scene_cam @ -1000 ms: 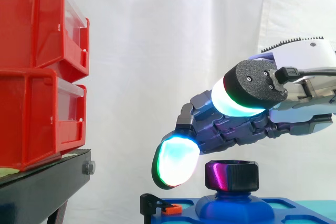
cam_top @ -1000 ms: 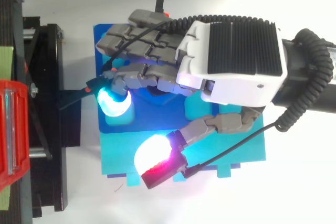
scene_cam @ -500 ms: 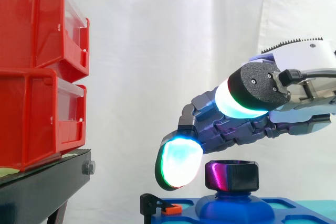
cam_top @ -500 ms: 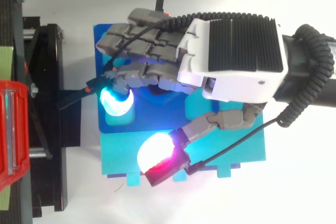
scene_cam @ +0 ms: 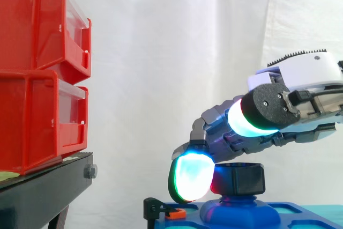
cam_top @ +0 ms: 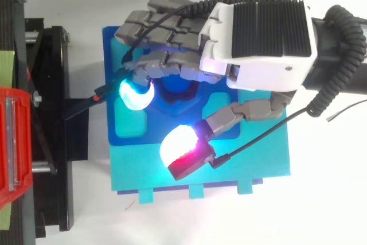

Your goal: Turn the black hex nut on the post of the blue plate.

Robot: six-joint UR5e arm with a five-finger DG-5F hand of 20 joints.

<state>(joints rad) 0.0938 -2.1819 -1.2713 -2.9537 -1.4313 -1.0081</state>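
Black hex nut [scene_cam: 239,179]: clear below hand [cam_top: 258,38] sideways, half-covered by fingers [cam_top: 166,27] overhead.

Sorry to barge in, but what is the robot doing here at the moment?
The robot's hand hangs over the black nut on the post of the blue plate. Its fingers curve down beside the nut, while the thumb stands apart from it, so the nut is not gripped yet.
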